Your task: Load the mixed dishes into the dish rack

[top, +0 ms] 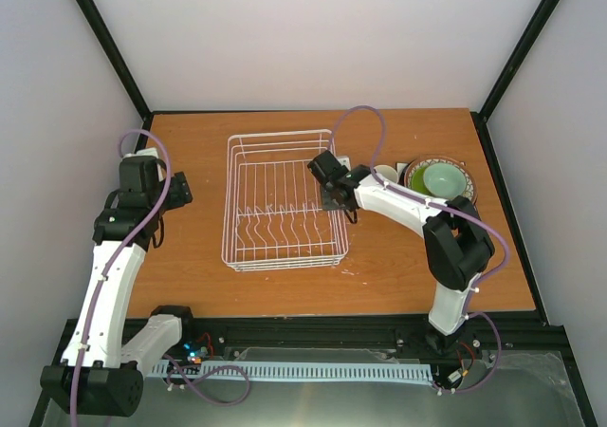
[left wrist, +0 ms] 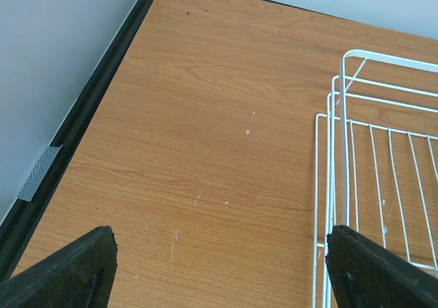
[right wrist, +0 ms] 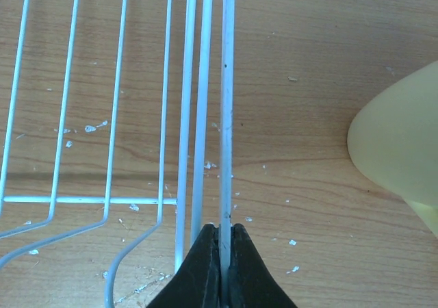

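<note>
My right arm (top: 417,209) rises from its base, folds at the elbow and leans left across the table, bringing my right gripper (right wrist: 220,234) to the right rim of the dish rack (top: 283,201), where my jaws are pinched tight on one white wire. My left arm (top: 114,275) climbs along the left side with its wrist turned toward the rack. There my left gripper (left wrist: 219,250) hangs over bare wood, jaws spread wide with nothing between them. The table (top: 408,275) is orange-brown wood flecked with white crumbs, bounded by black rails and pale walls (top: 313,38). The rack stands mid-table. To its right a pale mint bowl (top: 444,178) tops a stack of plates, and the yellow cup (right wrist: 404,144) stands between stack and rack.
</note>
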### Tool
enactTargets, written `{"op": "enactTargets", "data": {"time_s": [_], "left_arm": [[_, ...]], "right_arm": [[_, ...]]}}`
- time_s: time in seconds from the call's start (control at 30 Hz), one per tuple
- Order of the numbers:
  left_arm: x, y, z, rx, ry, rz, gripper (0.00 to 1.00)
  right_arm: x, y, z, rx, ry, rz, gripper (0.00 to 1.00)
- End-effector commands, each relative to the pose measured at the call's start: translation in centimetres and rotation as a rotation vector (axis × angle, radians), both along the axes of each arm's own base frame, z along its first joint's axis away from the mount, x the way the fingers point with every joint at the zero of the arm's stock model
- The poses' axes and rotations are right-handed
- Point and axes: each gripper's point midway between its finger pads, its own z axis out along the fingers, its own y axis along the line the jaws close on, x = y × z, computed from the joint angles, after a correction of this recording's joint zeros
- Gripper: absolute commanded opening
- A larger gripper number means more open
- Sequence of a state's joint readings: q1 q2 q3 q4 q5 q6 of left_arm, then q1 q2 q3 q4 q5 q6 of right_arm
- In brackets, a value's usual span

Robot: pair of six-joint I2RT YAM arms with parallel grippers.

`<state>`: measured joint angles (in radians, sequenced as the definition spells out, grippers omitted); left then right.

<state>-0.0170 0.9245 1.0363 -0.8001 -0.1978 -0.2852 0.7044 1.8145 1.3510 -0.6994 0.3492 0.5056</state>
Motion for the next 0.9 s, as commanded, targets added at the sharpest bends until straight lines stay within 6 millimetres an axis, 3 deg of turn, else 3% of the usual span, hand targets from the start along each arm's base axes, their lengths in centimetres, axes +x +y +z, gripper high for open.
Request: {"op": "enactTargets", "data": {"time_s": [0.0, 0.13, 0.17, 0.2, 0.3, 0.4, 0.63, 0.87], "left_arm": [[0.4, 0.0, 1.2, 0.014, -0.039, -0.015, 0.84], [0.2, 0.1, 1.3, 0.017, -0.045, -0.011, 0.84], [0.2, 0.1, 1.3, 0.016, -0.043, -0.012, 0.84], [0.3, 0.0, 1.2, 0.016, -0.042, -0.013, 0.84], [0.2, 0.1, 1.3, 0.017, -0.046, -0.011, 0.84], [0.2, 0.1, 1.4, 0.016, -0.051, -0.012, 0.84], [0.4, -0.1, 1.8, 0.011, -0.062, -0.023, 0.84], [0.8, -0.5, 1.9, -0.002, -0.062, -0.041, 0.83]], "right_arm": [[-1.4, -2.1, -2.0, -0.081, 0.054, -0.064, 0.03], [-1.2, -2.0, -1.8, -0.081, 0.045, -0.058, 0.24], [-1.1, -1.9, -1.6, -0.082, 0.039, -0.053, 0.38], [-1.0, -1.9, -1.5, -0.080, 0.036, -0.053, 0.45], [-0.9, -1.6, -1.1, -0.068, 0.026, -0.042, 0.57], [-0.7, -0.9, -0.5, -0.030, 0.014, -0.021, 0.61], [-1.0, 1.4, 4.5, 0.149, -0.062, 0.076, 0.66], [-1.6, 0.3, 10.8, 0.201, -0.184, 0.089, 0.71]]}}
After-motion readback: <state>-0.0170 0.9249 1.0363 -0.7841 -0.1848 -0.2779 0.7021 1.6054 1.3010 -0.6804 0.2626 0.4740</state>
